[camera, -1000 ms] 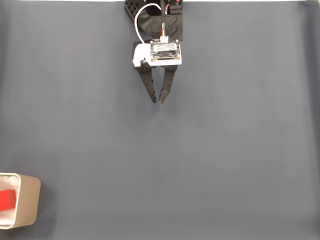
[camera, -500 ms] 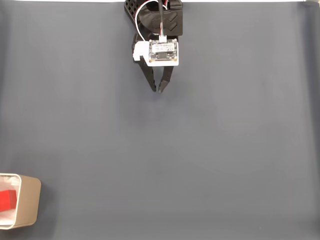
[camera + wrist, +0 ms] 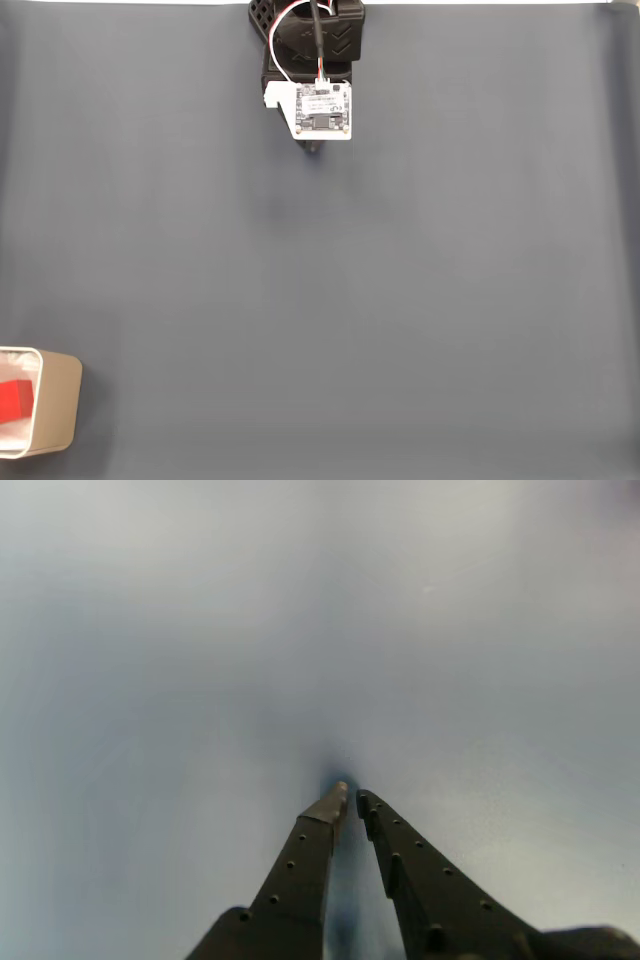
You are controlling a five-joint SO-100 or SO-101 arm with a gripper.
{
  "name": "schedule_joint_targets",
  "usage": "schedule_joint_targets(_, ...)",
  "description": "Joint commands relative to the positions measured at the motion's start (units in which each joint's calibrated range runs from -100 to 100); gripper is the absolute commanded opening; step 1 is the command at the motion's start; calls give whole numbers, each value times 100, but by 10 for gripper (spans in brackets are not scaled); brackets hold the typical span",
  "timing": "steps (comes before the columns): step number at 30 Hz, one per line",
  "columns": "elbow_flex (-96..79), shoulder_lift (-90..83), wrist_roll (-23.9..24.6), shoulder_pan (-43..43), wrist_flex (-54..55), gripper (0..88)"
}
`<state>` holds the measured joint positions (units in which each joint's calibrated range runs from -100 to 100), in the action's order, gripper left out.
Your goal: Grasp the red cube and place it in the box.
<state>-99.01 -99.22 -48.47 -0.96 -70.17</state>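
Note:
The red cube (image 3: 14, 400) lies inside the beige box (image 3: 58, 405) at the bottom left corner of the fixed view, partly cut off by the frame's edge. My gripper (image 3: 315, 148) is far from it, pulled back at the top centre under the arm's white board. In the wrist view the gripper (image 3: 351, 796) is shut with nothing between its black fingers (image 3: 300, 865), the tips almost touching just above the blue-grey mat.
A plain blue-grey mat (image 3: 400, 300) covers the whole table. The arm's black base (image 3: 310, 30) stands at the top edge. A white strip runs along the mat's far edge.
The gripper has tipped to point more steeply down and the fingers have closed together. The cube and the box have not moved.

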Motion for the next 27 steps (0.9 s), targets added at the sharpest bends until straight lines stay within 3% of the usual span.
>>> schedule_joint_targets(1,-81,-78,-93,-67,-180,0)
schedule_joint_targets(27,-81,-78,-59,-88,-573,3)
